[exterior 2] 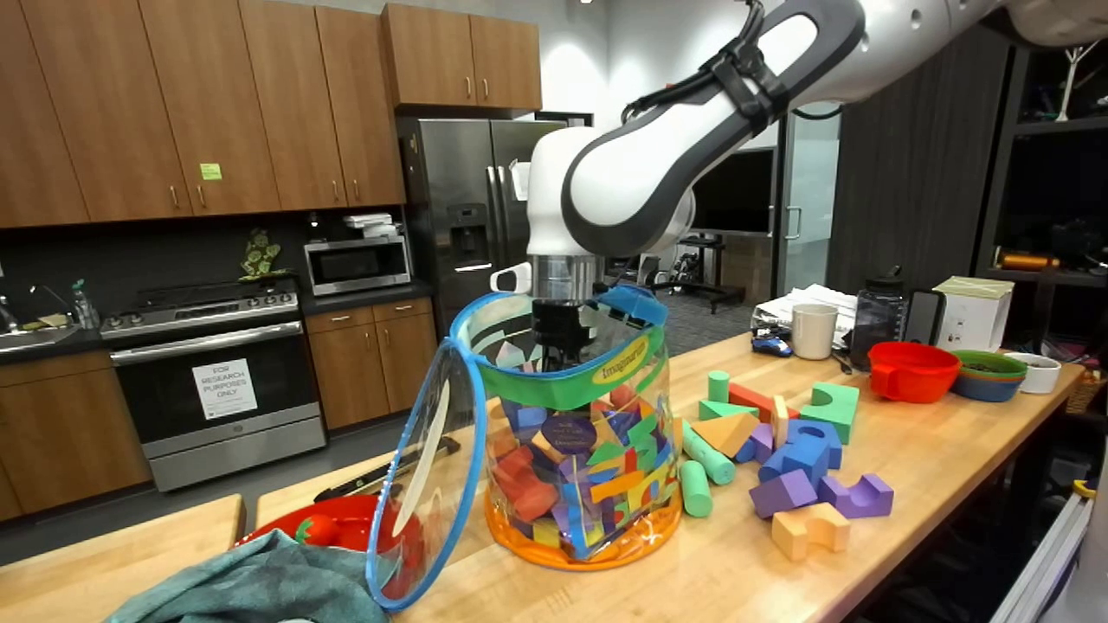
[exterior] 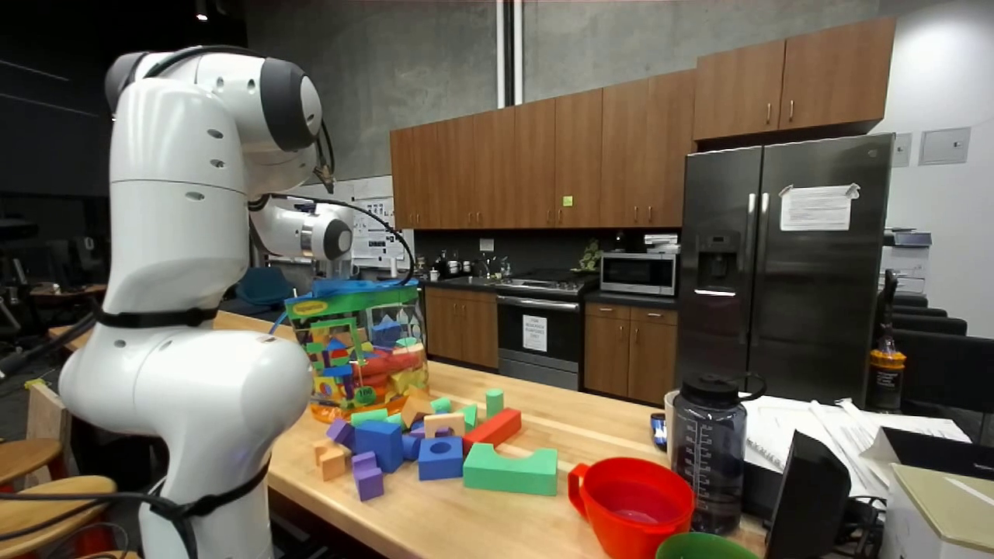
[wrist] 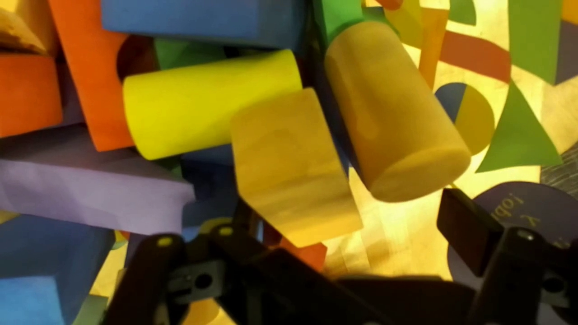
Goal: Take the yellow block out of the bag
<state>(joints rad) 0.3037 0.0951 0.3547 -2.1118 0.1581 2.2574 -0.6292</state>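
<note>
Brown wood cabinets [exterior: 497, 155] and a dk. steel fridge [exterior: 808, 295] line the bkgd.; a lt. wood table [exterior 2: 718, 571] fills the fgd. A white robot arm [exterior 2: 628, 173] reaches over it, wrist pointed down. On the table stands the bag [exterior 2: 545, 391], tall see-thru plastic w/ a green band and blue edge, packed w/ multicol. blocks [exterior 2: 524, 489]. Its clear lid [exterior 2: 437, 484] hangs down at the side, nr. a teal cloth [exterior 2: 260, 571]. Farther along the table stand a dk. capped bottle [exterior: 710, 466] and, beside it, a red handled bowl [exterior 2: 919, 385], seen in both exterior views. The gripper [wrist: 350, 214] is down thru the bag's mouth, jaws spread wide apart. Loose blocks [exterior 2: 805, 454] in blue, purple, green, red and tan lie just beside the bag. Wrist view, in the bag: the yellow block [wrist: 207, 104], a cylinder on its side, lies among the others btwn. an orange-red block [wrist: 97, 90] and an ochre block [wrist: 289, 153] that partly covers it, apart from the fingers [wrist: 469, 230].
</note>
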